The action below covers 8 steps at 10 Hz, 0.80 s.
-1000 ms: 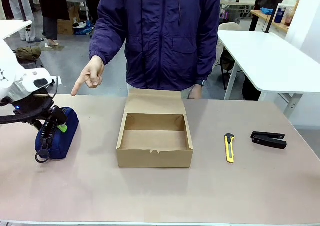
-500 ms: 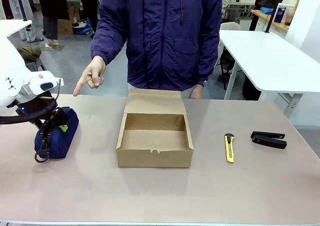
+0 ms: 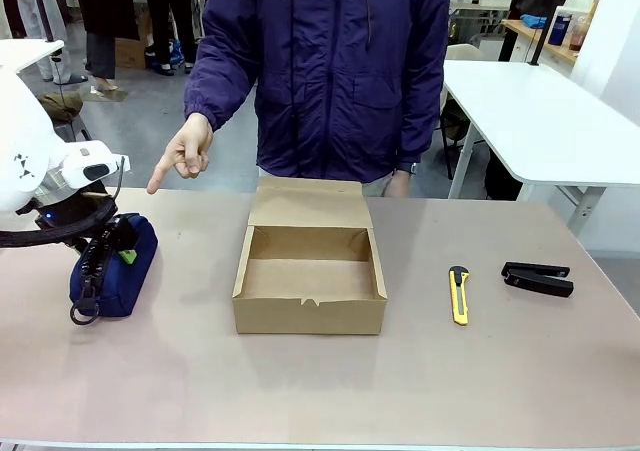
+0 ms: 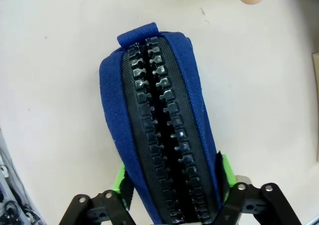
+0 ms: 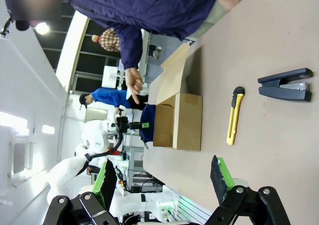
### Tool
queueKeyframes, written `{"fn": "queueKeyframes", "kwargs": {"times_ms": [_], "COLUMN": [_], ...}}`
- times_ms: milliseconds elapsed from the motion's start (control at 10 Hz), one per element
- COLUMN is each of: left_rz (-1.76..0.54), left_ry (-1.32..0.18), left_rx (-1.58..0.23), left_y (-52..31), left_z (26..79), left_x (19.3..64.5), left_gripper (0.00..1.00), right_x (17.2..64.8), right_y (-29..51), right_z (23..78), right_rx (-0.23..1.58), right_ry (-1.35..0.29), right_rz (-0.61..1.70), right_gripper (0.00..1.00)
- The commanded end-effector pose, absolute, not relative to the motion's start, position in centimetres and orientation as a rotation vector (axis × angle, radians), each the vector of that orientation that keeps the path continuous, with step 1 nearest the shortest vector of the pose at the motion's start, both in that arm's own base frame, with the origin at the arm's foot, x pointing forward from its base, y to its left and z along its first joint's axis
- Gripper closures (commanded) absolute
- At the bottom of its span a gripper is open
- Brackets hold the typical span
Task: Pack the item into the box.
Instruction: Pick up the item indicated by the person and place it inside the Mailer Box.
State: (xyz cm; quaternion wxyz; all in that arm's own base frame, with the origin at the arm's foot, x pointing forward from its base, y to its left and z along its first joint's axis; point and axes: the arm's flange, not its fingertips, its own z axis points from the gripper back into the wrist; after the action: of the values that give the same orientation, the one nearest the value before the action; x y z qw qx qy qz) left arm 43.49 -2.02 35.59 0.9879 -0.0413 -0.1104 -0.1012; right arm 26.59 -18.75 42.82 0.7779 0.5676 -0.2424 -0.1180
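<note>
The navy-blue pouch (image 3: 118,276) lies on the table's left side, zipper up, its black strap loop hanging toward the front. My left gripper (image 3: 110,254) comes down over it from the left. In the left wrist view the green pads (image 4: 224,169) press both sides of the pouch (image 4: 159,115), so the gripper is shut on it. The brown box (image 3: 310,276) stands open mid-table with its flap lid leaning back toward the person. My right gripper (image 5: 163,185) is open in the air, off the table's right end, with nothing between its fingers.
The person stands behind the box, and one hand (image 3: 182,154) points a finger down toward the pouch. A yellow utility knife (image 3: 459,294) and a black stapler (image 3: 537,278) lie right of the box. Bare tabletop separates the pouch from the box.
The left wrist has shifted slightly down while staying on the pouch. The pouch has barely moved. The person's pointing hand holds its place.
</note>
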Motion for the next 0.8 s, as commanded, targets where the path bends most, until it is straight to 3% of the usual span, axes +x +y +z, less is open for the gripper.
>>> {"fn": "queueKeyframes", "kwargs": {"times_ms": [0,100,200,700], "left_rz": [-0.183,-0.183,-0.185,-0.219], "left_ry": [-0.215,-0.203,-0.197,-0.171], "left_rx": [-0.060,-0.051,-0.044,-0.034], "left_y": [-2.08,-2.11,-2.06,-1.83], "left_z": [35.84,35.79,35.77,36.33], "left_x": [43.65,43.62,43.56,43.09], "left_gripper": [1.00,0.64,1.00,1.00], "right_x": [26.95,26.95,26.95,26.95], "right_y": [-18.86,-18.86,-18.86,-18.86], "right_z": [42.97,42.97,42.97,42.97], "right_rx": [1.234,1.234,1.234,1.234], "right_ry": [-0.549,-0.549,-0.549,-0.549], "right_rz": [-0.234,-0.234,-0.234,-0.234], "right_gripper": [0.00,0.00,0.00,0.00]}}
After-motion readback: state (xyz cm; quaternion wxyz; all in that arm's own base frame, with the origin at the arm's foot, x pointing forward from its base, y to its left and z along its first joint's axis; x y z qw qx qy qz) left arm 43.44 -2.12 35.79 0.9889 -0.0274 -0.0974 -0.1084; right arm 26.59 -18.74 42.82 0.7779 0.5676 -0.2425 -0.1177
